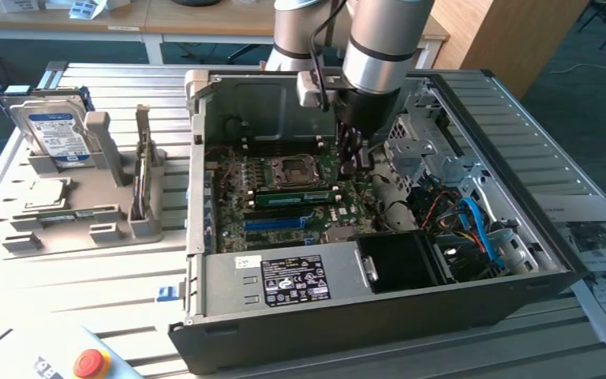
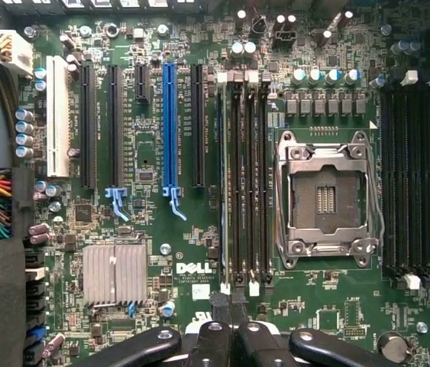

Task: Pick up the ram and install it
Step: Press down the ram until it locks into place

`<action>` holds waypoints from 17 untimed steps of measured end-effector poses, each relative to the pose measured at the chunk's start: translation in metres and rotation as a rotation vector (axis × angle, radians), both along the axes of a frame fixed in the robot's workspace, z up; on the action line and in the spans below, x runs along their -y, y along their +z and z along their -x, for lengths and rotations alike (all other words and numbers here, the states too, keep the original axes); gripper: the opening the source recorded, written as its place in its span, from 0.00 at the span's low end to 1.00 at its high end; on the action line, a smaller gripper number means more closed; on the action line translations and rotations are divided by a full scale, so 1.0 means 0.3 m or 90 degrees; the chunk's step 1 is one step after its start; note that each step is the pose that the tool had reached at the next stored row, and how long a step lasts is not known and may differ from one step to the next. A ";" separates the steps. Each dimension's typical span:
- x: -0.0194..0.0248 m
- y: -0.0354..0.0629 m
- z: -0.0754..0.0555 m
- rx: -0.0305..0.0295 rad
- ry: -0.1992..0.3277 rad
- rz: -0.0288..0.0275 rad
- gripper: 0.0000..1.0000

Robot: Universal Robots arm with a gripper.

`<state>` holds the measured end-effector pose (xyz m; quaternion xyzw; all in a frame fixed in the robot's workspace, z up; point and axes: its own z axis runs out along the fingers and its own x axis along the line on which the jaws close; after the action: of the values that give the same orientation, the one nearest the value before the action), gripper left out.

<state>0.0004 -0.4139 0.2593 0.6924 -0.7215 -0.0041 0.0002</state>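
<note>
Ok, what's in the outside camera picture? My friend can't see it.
A robot arm reaches down into an open computer case, its shut end effector just over the motherboard. A green ram stick sits in the slots beside the processor socket. On the exterior view's left, a grey rack holds a blue-labelled hard drive.

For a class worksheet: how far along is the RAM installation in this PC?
Done: the ram stands slotted into the motherboard beside the CPU socket. In hand: the shut gripper holds nothing, poised at the ram's end. Left: full seating cannot be confirmed.
</note>
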 end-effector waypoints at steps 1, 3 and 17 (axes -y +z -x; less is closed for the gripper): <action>0.000 -0.002 0.000 0.0000 0.000 0.0001 0.10; 0.000 -0.003 0.000 -0.0001 0.000 0.0002 0.10; 0.000 -0.026 0.000 0.0001 0.000 0.0002 0.10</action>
<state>0.0004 -0.4140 0.2515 0.6924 -0.7215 -0.0040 0.0002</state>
